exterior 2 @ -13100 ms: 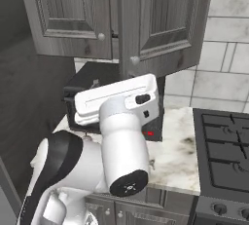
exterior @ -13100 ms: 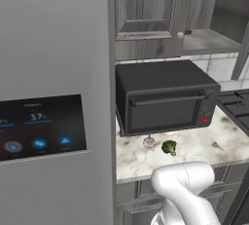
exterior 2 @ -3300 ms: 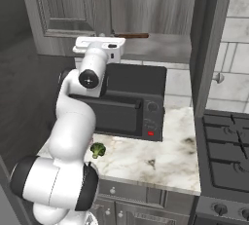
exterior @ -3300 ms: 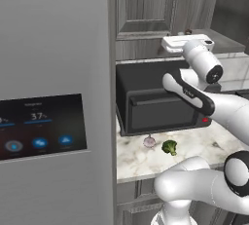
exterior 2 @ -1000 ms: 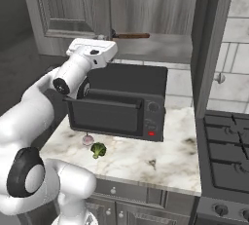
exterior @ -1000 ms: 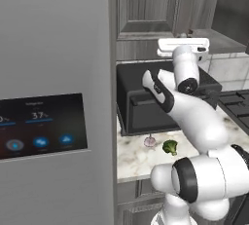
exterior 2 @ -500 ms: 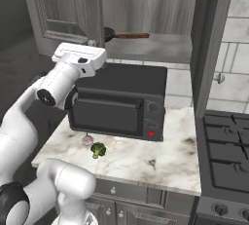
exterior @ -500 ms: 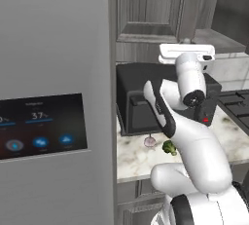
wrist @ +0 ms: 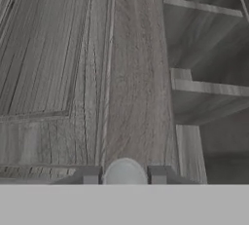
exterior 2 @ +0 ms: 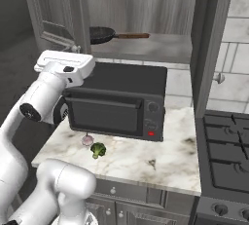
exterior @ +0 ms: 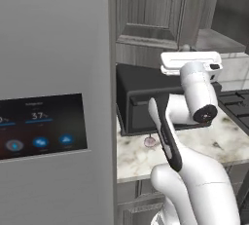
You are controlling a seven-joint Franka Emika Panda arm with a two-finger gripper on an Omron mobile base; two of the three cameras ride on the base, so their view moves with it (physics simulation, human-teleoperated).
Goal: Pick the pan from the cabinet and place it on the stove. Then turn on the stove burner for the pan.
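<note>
The pan [exterior 2: 103, 35] sits on the open cabinet [exterior 2: 160, 48] shelf; the oven [exterior 2: 116, 100] and broccoli [exterior 2: 98, 149] rest on the marble counter [exterior 2: 146, 158].

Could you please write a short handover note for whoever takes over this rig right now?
Tool: shut on the cabinet door's round knob.
The cabinet is open; its left door is swung out.
The pan lies on the cabinet shelf above the countertop oven, handle pointing right, untouched.
The stove stands at right, nothing on the grates in view.
Done: cabinet opened.
Left: release the knob, grasp the pan, set it on the stove, turn on its burner.
</note>
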